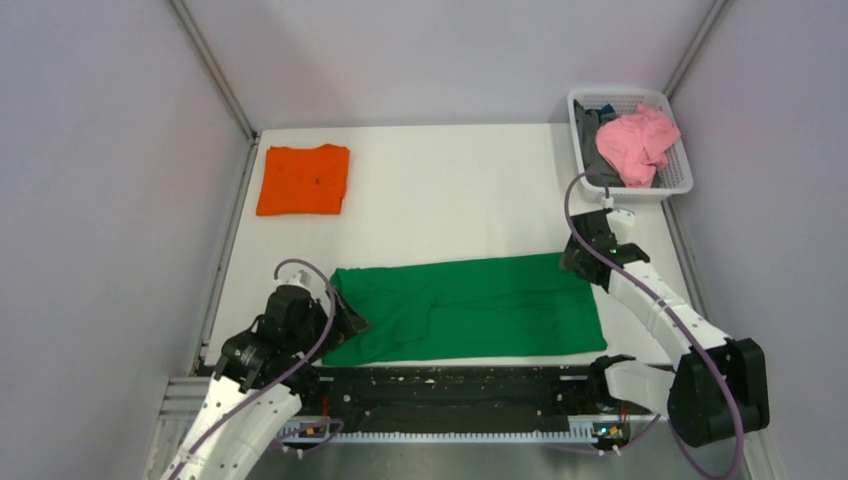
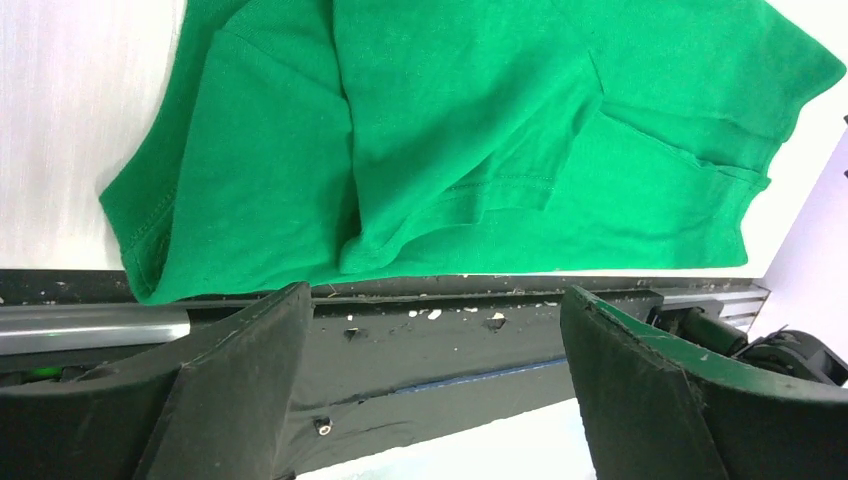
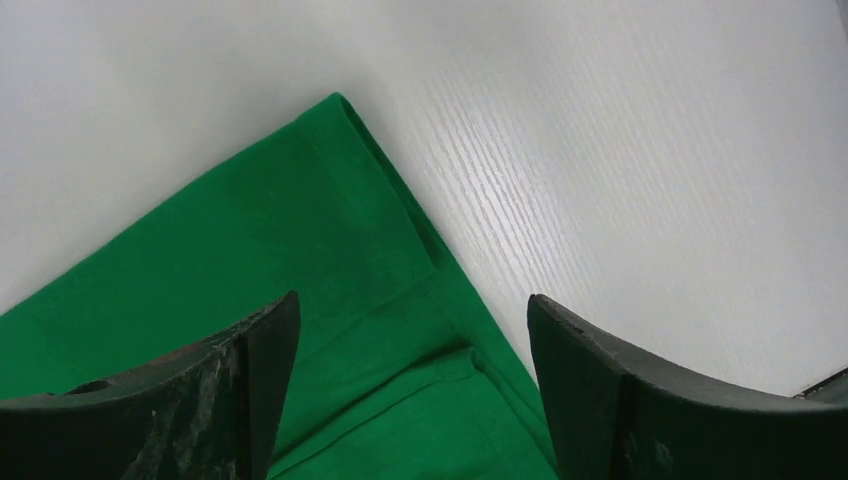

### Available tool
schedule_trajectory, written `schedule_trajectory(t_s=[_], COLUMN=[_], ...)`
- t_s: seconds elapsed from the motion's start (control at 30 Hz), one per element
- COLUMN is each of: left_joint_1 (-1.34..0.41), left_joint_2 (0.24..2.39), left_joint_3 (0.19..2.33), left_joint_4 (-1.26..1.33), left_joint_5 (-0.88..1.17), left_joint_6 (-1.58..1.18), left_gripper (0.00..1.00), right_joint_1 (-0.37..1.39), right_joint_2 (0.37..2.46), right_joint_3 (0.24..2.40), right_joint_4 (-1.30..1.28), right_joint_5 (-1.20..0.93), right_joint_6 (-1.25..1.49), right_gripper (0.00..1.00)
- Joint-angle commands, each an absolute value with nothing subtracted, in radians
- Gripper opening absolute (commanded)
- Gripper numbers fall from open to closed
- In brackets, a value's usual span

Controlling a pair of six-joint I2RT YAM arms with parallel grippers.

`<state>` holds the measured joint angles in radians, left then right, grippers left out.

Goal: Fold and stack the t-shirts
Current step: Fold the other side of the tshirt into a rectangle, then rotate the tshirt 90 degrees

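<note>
My left arm (image 1: 245, 400): white link shells, black joint housings. My right arm (image 1: 655, 305): same, with bulky black block at lower joint. Mauve-grey cable (image 1: 300, 268) runs along each arm. My left gripper (image 2: 435, 300): fingers (image 2: 240, 390) broad matte-black wedges, one with a green-tinted edge. My right gripper (image 3: 412, 305): fingers (image 3: 210, 400) black, scuffed, pale flecks.

On the worktop (image 1: 450, 200), the spread t-shirt (image 1: 470, 305) lies along the near edge, about centre. The folded t-shirt (image 1: 303, 180) sits far left, well apart from it. A basket (image 1: 660, 186) holding bundled clothes (image 1: 635, 145) stands at the far right corner. The left end effector (image 1: 350, 318) is at the spread t-shirt's left end, and the right end effector (image 1: 580, 262) is over its far right corner.
</note>
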<state>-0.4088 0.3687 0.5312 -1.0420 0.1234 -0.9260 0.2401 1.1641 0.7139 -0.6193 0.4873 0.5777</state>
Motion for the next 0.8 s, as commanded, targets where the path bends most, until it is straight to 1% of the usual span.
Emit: schedule_trajectory(t_s=[0.0, 0.07, 0.13, 0.2, 0.27, 0.3, 0.37, 0.43, 0.47, 0.53, 0.63, 0.77], left_joint_1=[-0.412, -0.413, -0.413, -0.412, -0.412, -0.414, -0.419, -0.419, -0.419, -0.419, -0.411, -0.405], left_joint_2=[0.359, 0.395, 0.454, 0.544, 0.658, 0.719, 0.843, 0.992, 1.069, 1.230, 1.394, 1.543], left_joint_3=[0.576, 0.580, 0.572, 0.557, 0.544, 0.531, 0.464, 0.453, 0.471, 0.528, 0.626, 0.811], left_joint_4=[-1.040, -0.970, -0.866, -0.749, -0.624, -0.547, -0.255, -0.100, -0.079, -0.105, -0.178, -0.232], left_joint_5=[0.123, 0.136, 0.170, 0.216, 0.246, 0.248, 0.311, 0.339, 0.337, 0.286, 0.193, 0.069], left_joint_6=[-0.935, -0.920, -0.906, -0.889, -0.882, -0.900, -0.942, -0.974, -0.966, -0.945, -0.902, -0.892], left_gripper=[0.99, 0.99, 0.99, 0.99, 0.99, 0.99, 0.99, 0.99, 0.99, 0.99, 0.99, 0.99], right_joint_1=[0.247, 0.247, 0.246, 0.247, 0.247, 0.247, 0.252, 0.280, 0.299, 0.326, 0.346, 0.365], right_joint_2=[1.066, 1.039, 1.016, 1.000, 1.017, 1.041, 1.099, 1.169, 1.205, 1.270, 1.339, 1.324], right_joint_3=[0.731, 0.730, 0.717, 0.673, 0.632, 0.618, 0.605, 0.617, 0.625, 0.641, 0.653, 0.616], right_joint_4=[-0.633, -0.615, -0.567, -0.477, -0.350, -0.304, -0.224, -0.188, -0.180, -0.175, -0.200, -0.270], right_joint_5=[0.524, 0.479, 0.387, 0.242, 0.031, -0.051, -0.160, -0.168, -0.152, -0.125, -0.105, -0.062], right_joint_6=[0.615, 0.586, 0.538, 0.482, 0.436, 0.434, 0.440, 0.441, 0.437, 0.436, 0.433, 0.439], right_gripper=[0.85, 0.87, 0.89, 0.91, 0.91, 0.91, 0.92, 0.94, 0.94, 0.94, 0.94, 0.94])
